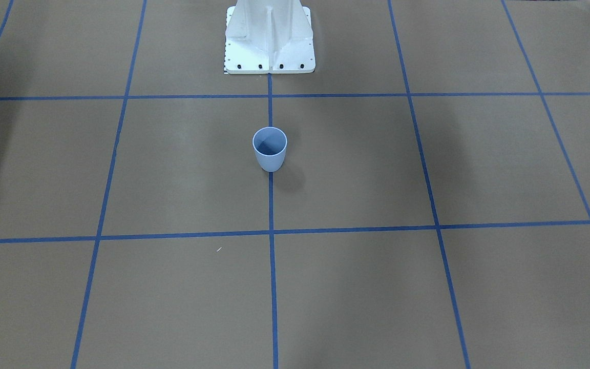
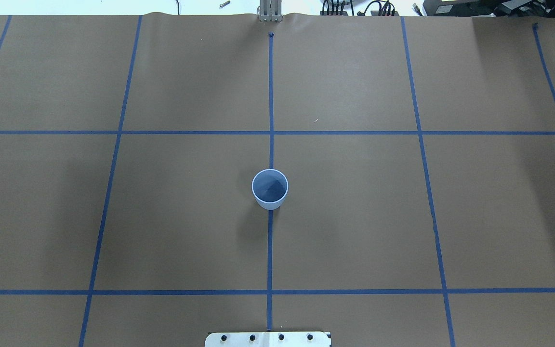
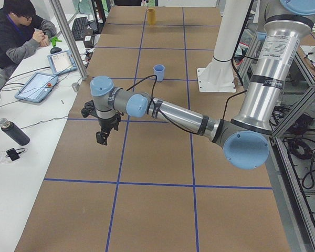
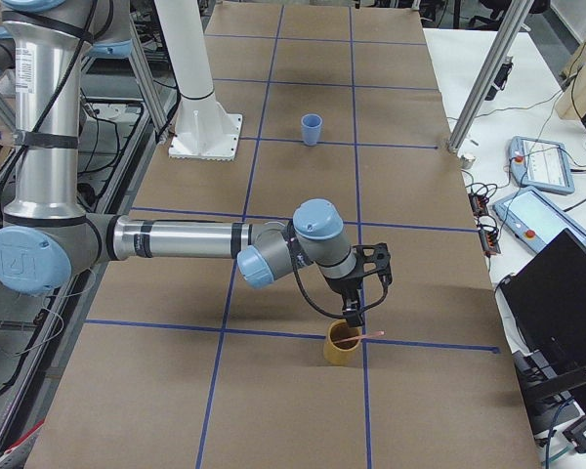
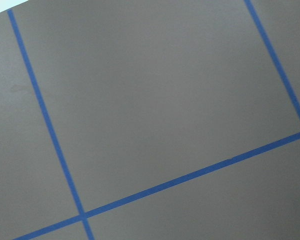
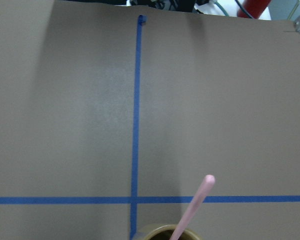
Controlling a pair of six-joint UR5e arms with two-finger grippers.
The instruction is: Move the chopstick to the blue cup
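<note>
Chopstick (image 6: 196,202) leans in a tan cup (image 4: 343,344) at the robot's right end of the desk (image 2: 354,217), upper end poking past the rim, so there's a free end to grab. Right claw (image 4: 355,315) hangs just above that cup, probably lining up the pick; can't tell if its jaws are apart. Blue cup (image 2: 270,188) upright and empty mid-desk, well apart. Left claw (image 3: 102,137) hovers over bare desk, likely parked clear; jaw state can't tell.

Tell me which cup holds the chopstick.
The tan cup: the pink chopstick leans out of it. The blue cup in the middle stands empty.
</note>
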